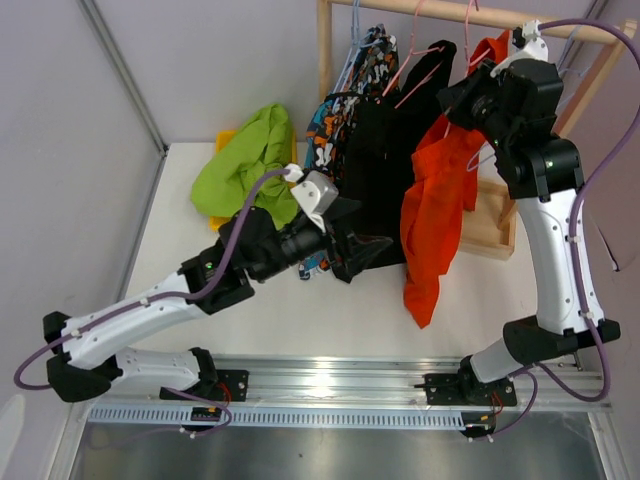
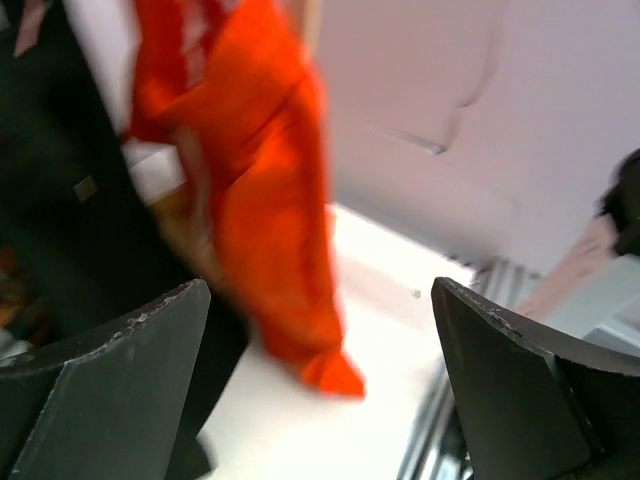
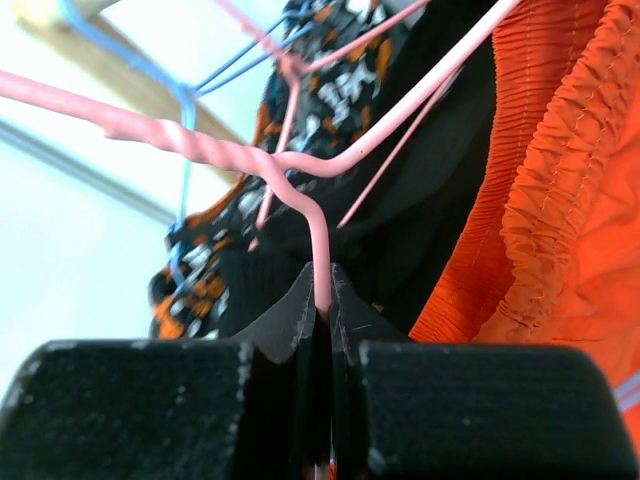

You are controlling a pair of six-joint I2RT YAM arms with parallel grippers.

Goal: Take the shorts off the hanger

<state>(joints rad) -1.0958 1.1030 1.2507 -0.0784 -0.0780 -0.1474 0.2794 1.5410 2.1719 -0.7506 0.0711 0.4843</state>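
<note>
Green shorts (image 1: 245, 165) off, on table (image 1: 350, 310); orange shorts (image 1: 435, 215), black shorts (image 1: 385, 170) hang; right pincer (image 3: 322, 300) grips hanger (image 3: 300, 190), left pincer (image 2: 320, 300) open.

I am working in a robotics lab cell: plain panels (image 1: 60, 120) are walling in a white worktop (image 1: 350, 310), an aluminium rail (image 1: 340, 375) running along its near edge.

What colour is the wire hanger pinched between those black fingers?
Pink. The hanger shows best in the right wrist view.
</note>
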